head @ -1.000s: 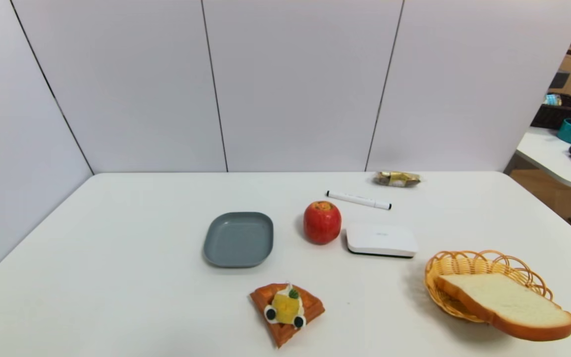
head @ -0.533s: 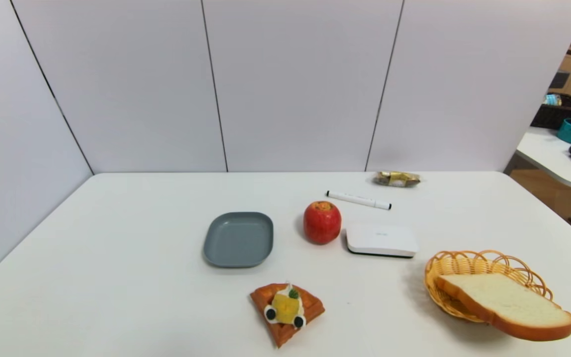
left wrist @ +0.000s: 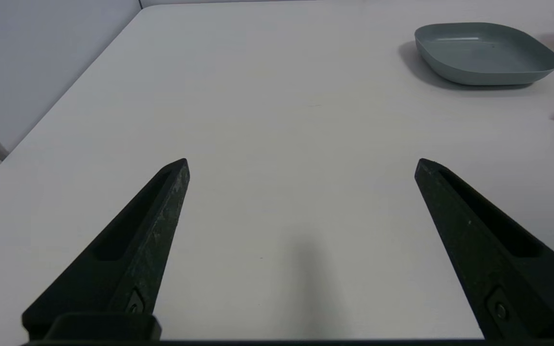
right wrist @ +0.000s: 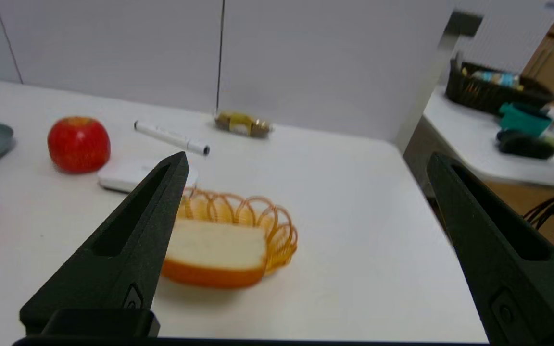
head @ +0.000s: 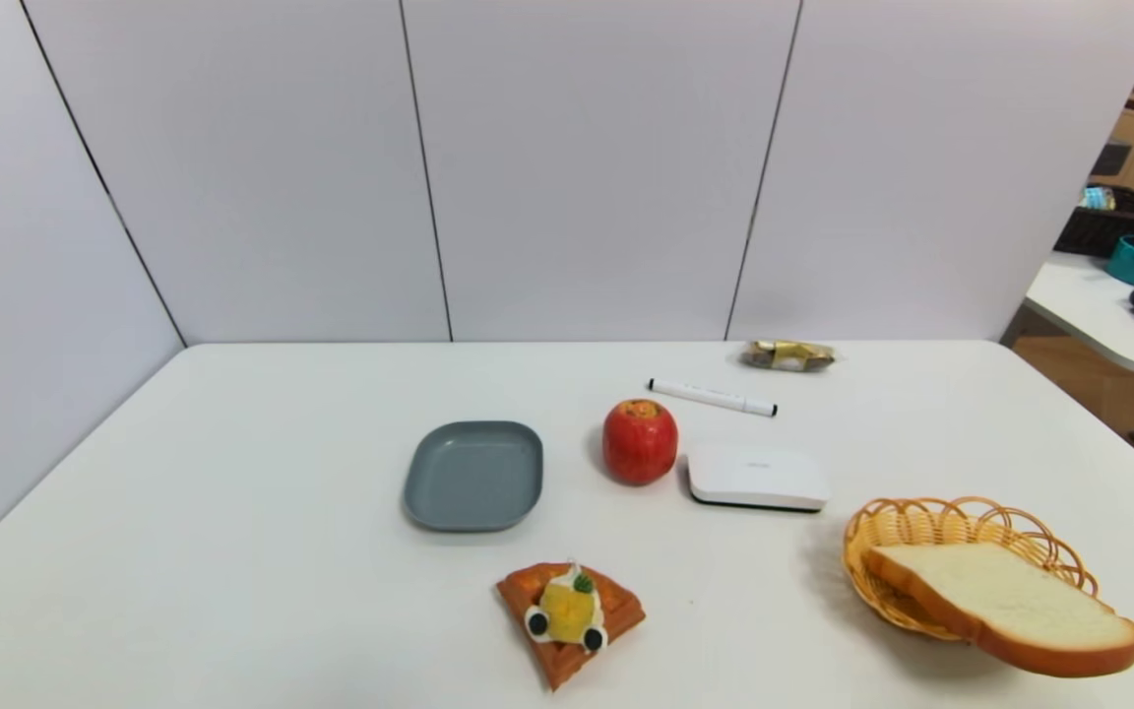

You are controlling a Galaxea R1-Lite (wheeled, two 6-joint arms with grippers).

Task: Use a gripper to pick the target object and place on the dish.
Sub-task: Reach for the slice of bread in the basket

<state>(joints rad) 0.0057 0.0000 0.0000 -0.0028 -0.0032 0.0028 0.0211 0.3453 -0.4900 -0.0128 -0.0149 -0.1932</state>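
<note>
Task not started as far as I can tell: toast (head: pixel 1005 606) sits lower right of the head view, propped tilted on the wicker basket (head: pixel 961 522), near end hanging out over the basket's front rim above the table (head: pixel 232 551). Nothing is gripping it

Dish (head: pixel 473 475) is centre-left of the head view, bare, well apart from the toast. Between them: apple (head: pixel 640 441), white flat box (head: pixel 757 478), and lower centre the waffle (head: pixel 570 618) (not the target). Marker (head: pixel 713 397) and a wrapped snack (head: pixel 789 355) sit further back, out of the way

Right gripper (right wrist: pixel 306 161): fingers spread wide, holding nothing, above the table and aimed toward the basket; toast shows low centre-left of its wrist view, partly behind one finger. Neither arm shows in the head view

Left gripper (left wrist: pixel 301 163): also wide, holding nothing, over bare table; dish at upper right of its wrist view. Looks parked

Left to do, all of it: approach toast, grip, lift clear of the basket rim, carry past box and apple, set on dish. Right arm looks like the likely one, being nearer. Slice is wide and flat, so I'd guess an edge grip at the overhanging crust
</note>
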